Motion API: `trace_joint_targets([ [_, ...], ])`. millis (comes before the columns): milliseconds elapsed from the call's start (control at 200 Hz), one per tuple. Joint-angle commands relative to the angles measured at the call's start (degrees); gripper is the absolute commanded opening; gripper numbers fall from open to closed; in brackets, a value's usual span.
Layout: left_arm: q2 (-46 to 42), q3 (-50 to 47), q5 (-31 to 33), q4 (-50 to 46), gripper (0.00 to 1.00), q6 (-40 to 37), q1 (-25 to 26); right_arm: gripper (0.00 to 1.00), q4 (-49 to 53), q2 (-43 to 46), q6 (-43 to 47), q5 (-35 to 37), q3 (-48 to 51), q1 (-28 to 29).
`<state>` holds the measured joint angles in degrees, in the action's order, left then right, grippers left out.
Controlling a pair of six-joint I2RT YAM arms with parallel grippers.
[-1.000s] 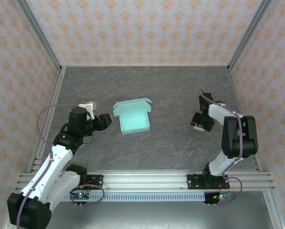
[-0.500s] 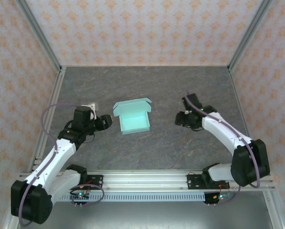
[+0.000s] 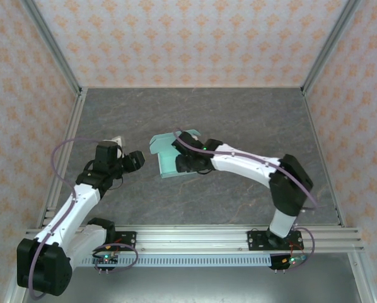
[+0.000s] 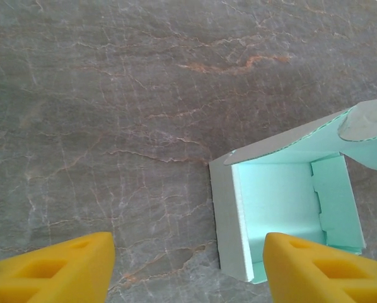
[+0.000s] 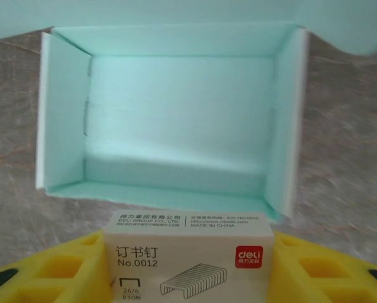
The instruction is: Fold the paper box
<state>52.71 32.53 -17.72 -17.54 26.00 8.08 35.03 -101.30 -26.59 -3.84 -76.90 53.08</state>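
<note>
The paper box (image 5: pixel 176 113) sits open mid-desk (image 3: pixel 239 113), lid flap raised. The right end effector (image 5: pixel 188 265), clamped on a staple box (image 5: pixel 190 252), hovers over its cavity, likely to load it. The left end effector (image 4: pixel 188 268), fingers apart, stands just beside it, probably to steady it.

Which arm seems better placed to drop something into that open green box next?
Probably the right: the right gripper holds a white staple box over the open paper box, while the left gripper stands open and empty beside it.
</note>
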Motion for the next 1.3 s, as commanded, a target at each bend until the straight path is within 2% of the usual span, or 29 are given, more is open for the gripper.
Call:
trace_joint_targets([
  [0,-1.62,-0.45,2.45,0.67,0.64,-0.6,-0.5,0.53,-0.02,-4.03,-0.63,1.56,-4.16,0.44],
  [340,-1.99,-0.71,1.15,1.26,0.65,-0.87,-0.52,0.53,1.38,-12.49,0.06,4.3,-11.33,0.88],
  [606,-2.61,-0.9,0.74,1.37,0.65,-0.95,-0.52,0.53,0.22,-15.31,-0.87,6.69,-11.17,0.88],
  [751,-2.79,-0.89,0.77,1.3,0.65,-0.95,-0.4,0.56,-0.13,-16.0,-1.06,7.43,-11.19,0.87],
  [1066,-3.31,-0.89,0.83,1.09,0.65,-1.2,-0.18,0.68,0.21,-14.88,-0.88,8.34,-10.93,0.88],
  [1291,-3.31,-0.98,0.02,1.6,0.65,-0.78,0.18,0.68,-4.33,-7.69,-1.09,6.67,-5.5,0.84],
])
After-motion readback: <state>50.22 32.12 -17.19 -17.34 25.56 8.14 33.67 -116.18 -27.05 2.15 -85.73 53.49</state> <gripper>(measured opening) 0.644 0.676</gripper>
